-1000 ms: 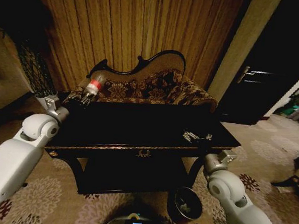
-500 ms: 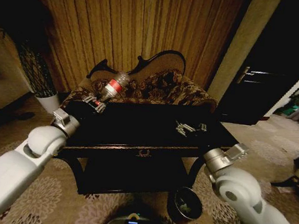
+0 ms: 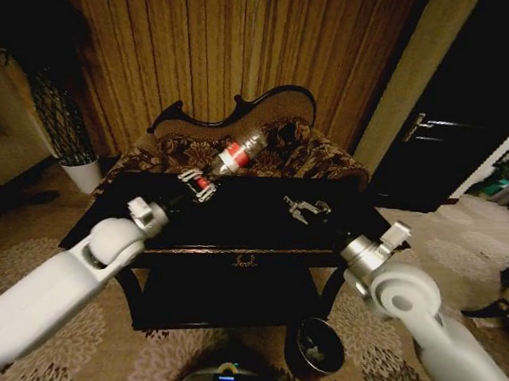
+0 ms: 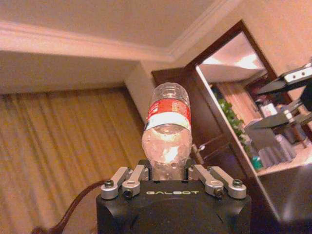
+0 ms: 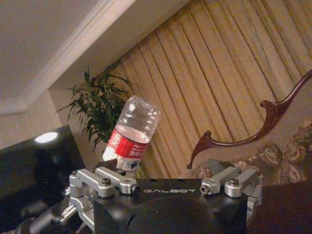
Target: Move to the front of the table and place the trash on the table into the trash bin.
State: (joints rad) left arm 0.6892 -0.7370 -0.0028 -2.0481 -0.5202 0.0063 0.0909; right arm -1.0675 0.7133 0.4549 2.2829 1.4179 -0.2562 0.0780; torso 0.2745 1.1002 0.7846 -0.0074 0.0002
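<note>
Clear plastic with a red-and-white label: the bottle (image 3: pixel 237 154) is being held by the left claw (image 3: pixel 198 184), which is pinching it at its lower end, cap end hidden between the fingers. In the head view the bottle is tilting up and toward the robot's right, raised above the far left part of the bench (image 3: pixel 252 221). In the left wrist view the bottle (image 4: pixel 167 127) is standing straight out of the claw (image 4: pixel 169 171), its ribbed transparent base pointing away from the camera. The right wrist view is also showing the bottle (image 5: pixel 130 135) farther off.

The right claw (image 3: pixel 305 207) is hovering over the far right part of the glossy black bench, fingers spread and holding nothing. The trash bin (image 3: pixel 315 347) is sitting on the carpet at the bench's front right leg; pale bits are lying inside, too dim to identify. The sofa (image 3: pixel 276 148) is standing behind the bench, its lower part cut off by the benchtop.
</note>
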